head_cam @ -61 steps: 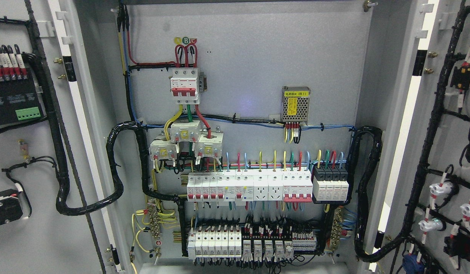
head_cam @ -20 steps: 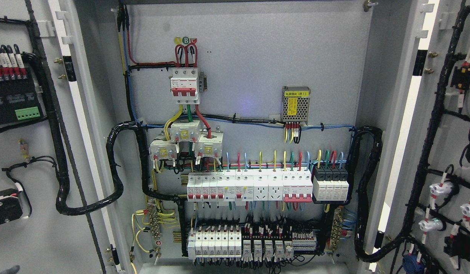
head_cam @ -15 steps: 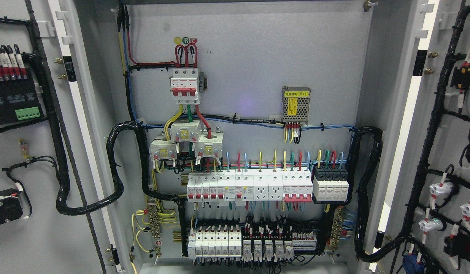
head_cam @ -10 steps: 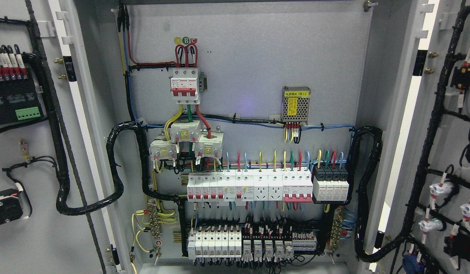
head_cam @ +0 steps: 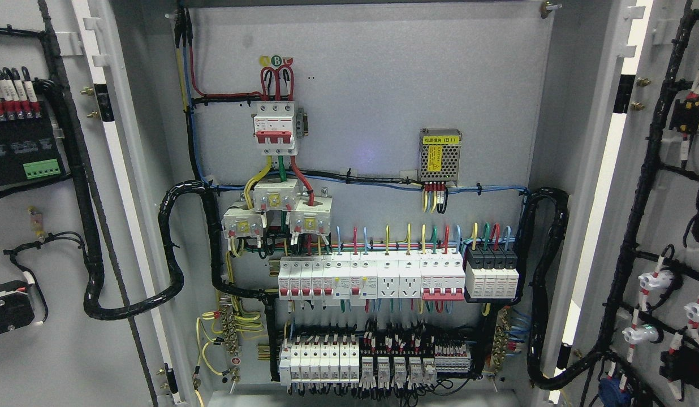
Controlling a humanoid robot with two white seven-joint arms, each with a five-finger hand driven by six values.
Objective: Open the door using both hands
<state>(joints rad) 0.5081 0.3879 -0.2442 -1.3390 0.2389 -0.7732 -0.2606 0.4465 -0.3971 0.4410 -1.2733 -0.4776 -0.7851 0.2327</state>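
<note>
The electrical cabinet stands with both doors swung wide. The left door fills the picture's left edge and shows its inner face with a black module and wiring. The right door fills the right edge, its inner face carrying black cable looms and white lamp fittings. Between them the grey back panel is in full view. Neither of my hands nor arms shows anywhere in the head view.
On the back panel sit a red-and-white main breaker, a row of breakers, a small mesh power supply and terminal blocks. Thick black cable looms run from the panel to each door.
A grey fingertip that showed at the bottom left corner one second ago has dropped out of view. The doors and cabinet have not moved.
</note>
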